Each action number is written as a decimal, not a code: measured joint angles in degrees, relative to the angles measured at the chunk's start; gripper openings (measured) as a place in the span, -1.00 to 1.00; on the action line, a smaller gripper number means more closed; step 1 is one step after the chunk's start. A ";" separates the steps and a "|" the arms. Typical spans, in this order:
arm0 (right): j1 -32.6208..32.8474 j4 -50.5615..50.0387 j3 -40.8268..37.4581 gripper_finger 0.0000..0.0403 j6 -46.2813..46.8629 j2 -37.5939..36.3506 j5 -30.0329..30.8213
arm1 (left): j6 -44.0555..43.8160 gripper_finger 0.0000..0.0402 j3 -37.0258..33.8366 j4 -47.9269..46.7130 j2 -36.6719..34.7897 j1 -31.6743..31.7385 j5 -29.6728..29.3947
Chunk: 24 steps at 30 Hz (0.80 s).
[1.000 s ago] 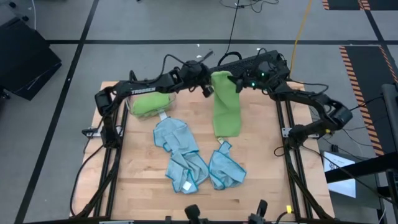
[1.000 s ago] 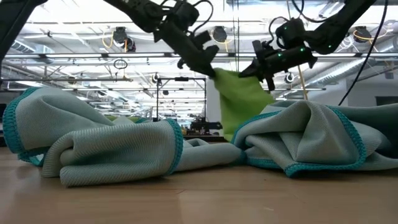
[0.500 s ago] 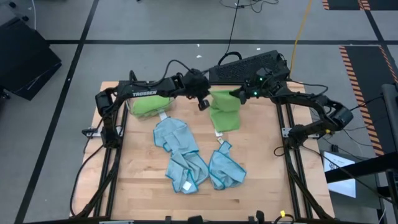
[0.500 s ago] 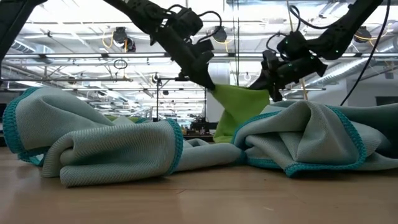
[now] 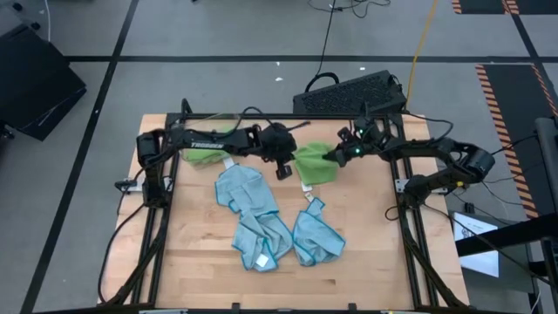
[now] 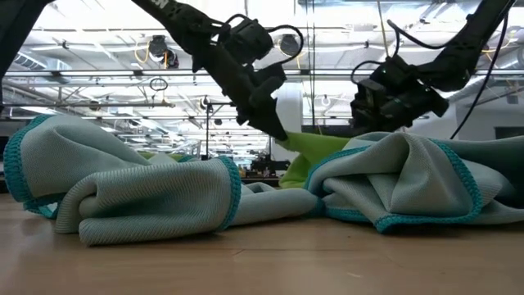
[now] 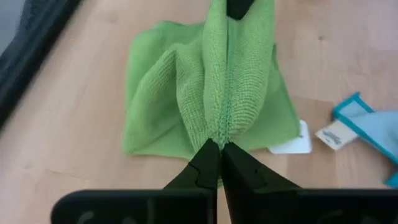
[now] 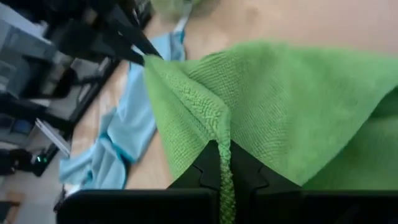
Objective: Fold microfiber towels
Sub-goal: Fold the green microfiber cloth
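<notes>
While both fingers pinch the green towel (image 5: 314,163) low over the surface (image 5: 200,253), left gripper (image 5: 285,162) holds its left corner, right gripper (image 5: 334,157) its right; held edge runs left-right between them.

two lime green towels (image 5: 314,163); two blue towels (image 5: 240,189) (crumpled); two grippers (image 5: 290,162)
</notes>
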 joint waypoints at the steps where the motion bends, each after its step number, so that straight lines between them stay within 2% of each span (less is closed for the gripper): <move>1: 0.91 -0.10 -0.39 -0.98 0.05 0.00 0.26 | -0.45 -0.94 -0.36 1.06 0.00 -0.29 0.01; 7: 4.95 0.06 -2.23 -0.97 0.13 0.00 7.57 | -2.54 -0.96 -2.95 4.54 0.00 -0.89 0.00; 14: 5.32 -0.77 -2.97 -0.83 1.28 0.04 7.68 | -6.93 -0.68 -5.17 6.48 0.00 -1.99 2.01; 17: 5.34 -0.83 -2.95 -0.68 3.20 0.04 5.70 | -7.87 -0.51 -5.13 7.52 -0.02 -2.97 2.83; 19: 5.25 -0.56 -2.95 -0.58 5.77 -0.25 1.99 | -10.72 -0.38 -5.13 7.56 -0.12 -3.37 2.58; 22: 4.86 -1.04 -2.90 -0.43 10.81 -2.13 -4.90 | -17.66 -0.24 -5.13 7.90 -1.13 -2.99 2.59; 24: 4.86 -3.07 -2.90 -0.34 13.59 -4.14 -5.98 | -23.79 -0.17 -5.12 8.95 -1.96 -2.37 2.86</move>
